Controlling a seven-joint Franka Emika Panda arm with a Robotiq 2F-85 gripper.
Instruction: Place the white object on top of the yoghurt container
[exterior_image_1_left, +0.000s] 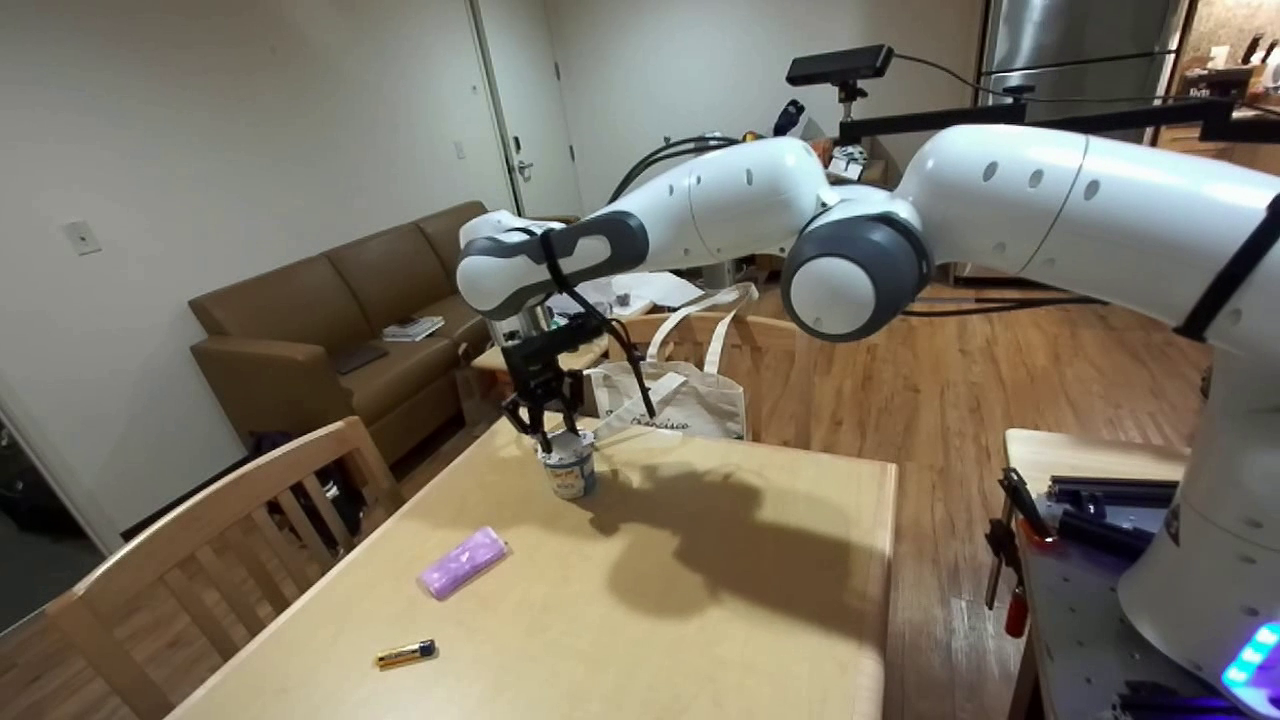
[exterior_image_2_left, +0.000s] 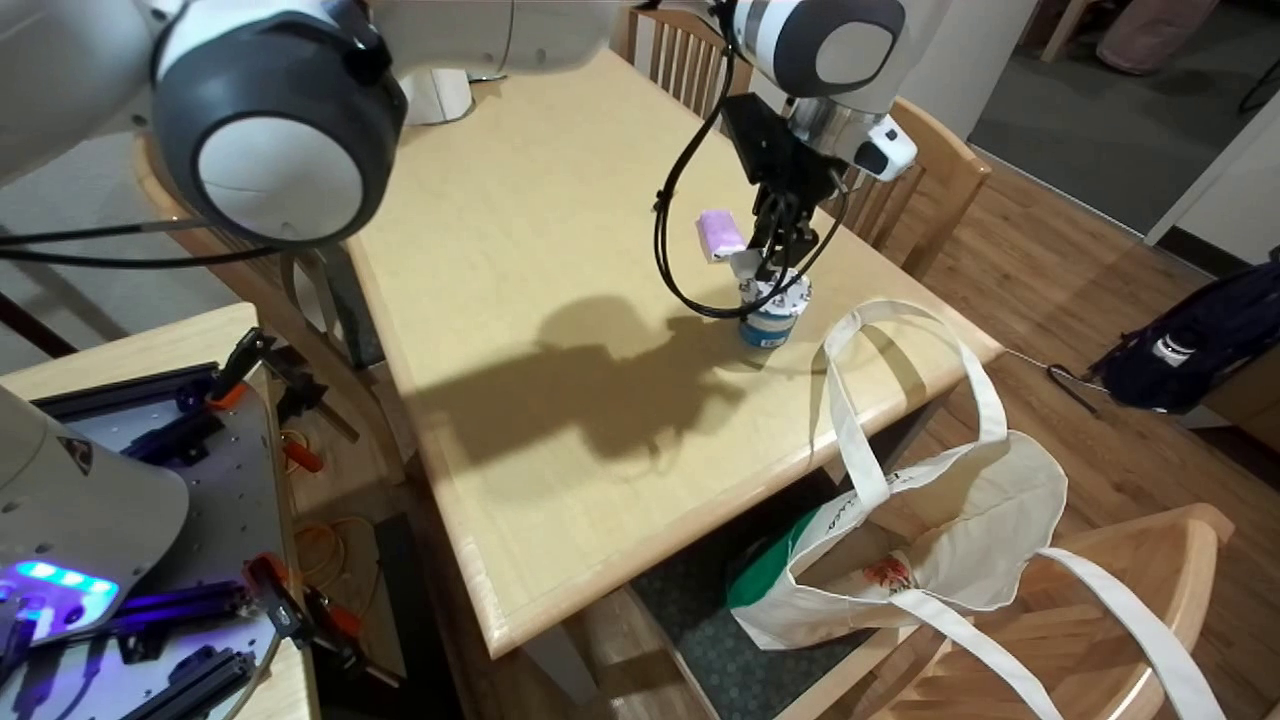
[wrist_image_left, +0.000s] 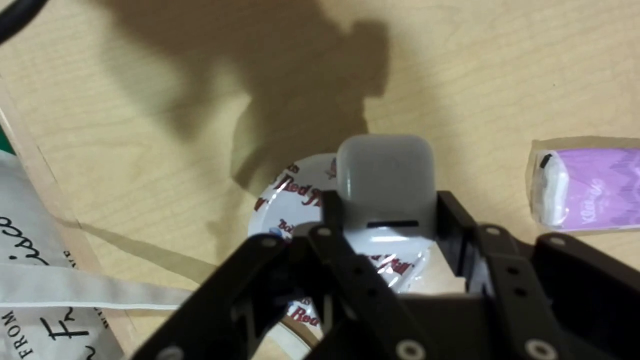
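Observation:
The yoghurt container (exterior_image_1_left: 572, 478) is a short round cup standing upright on the table, blue and white in an exterior view (exterior_image_2_left: 768, 326). Its white lid with red lettering shows in the wrist view (wrist_image_left: 295, 200). My gripper (wrist_image_left: 390, 215) has its two fingers closed against the sides of the white object (wrist_image_left: 386, 175), a rounded block with a dark slot. In an exterior view, the white object (exterior_image_2_left: 745, 263) is at the lid's edge. My gripper is right above the cup in both exterior views (exterior_image_1_left: 560, 440) (exterior_image_2_left: 772, 268). I cannot tell whether the white object touches the lid.
A purple tissue packet (exterior_image_1_left: 463, 562) lies near the cup, also in the wrist view (wrist_image_left: 595, 190). A battery (exterior_image_1_left: 405, 653) lies farther along the table. A canvas tote bag (exterior_image_2_left: 940, 540) hangs by the table edge close to the cup, with its handle rising beside it.

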